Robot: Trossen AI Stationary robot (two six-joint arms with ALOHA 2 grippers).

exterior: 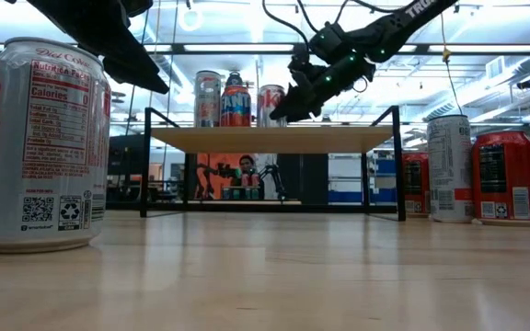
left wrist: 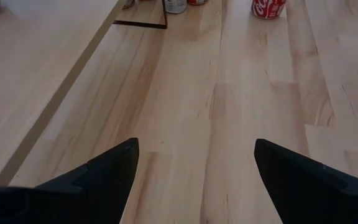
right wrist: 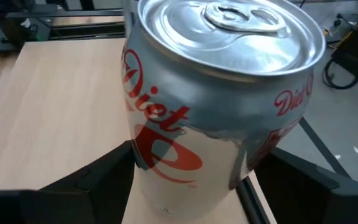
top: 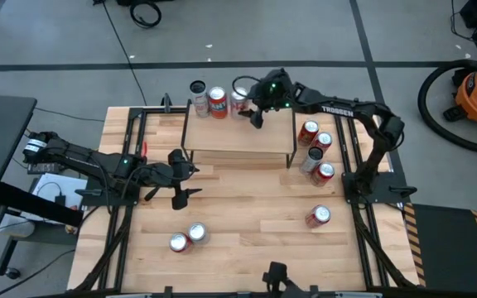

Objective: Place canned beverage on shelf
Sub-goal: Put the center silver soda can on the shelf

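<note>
Your right pincer [top: 249, 112] is reaching over the back edge of the shelf [top: 238, 136], and its fingers [right wrist: 98, 180] are sitting on either side of a silver Diet Coke can [right wrist: 219, 99] that is standing upright on the shelf board; whether they are actually pressing on the can you cannot tell. In the low view that can [exterior: 271, 105] is standing beside a red can [exterior: 235, 103] and a taller silver can [exterior: 207, 98], all three lined up along the shelf's back edge. Your left pincer [top: 180, 175] is hanging wide apart and holding nothing, just in front of the shelf's left corner above the desk [top: 247, 223]. More cans are waiting on the desk: a cluster to the right of the shelf [top: 315, 149], and a pair near the front [top: 187, 237].
</note>
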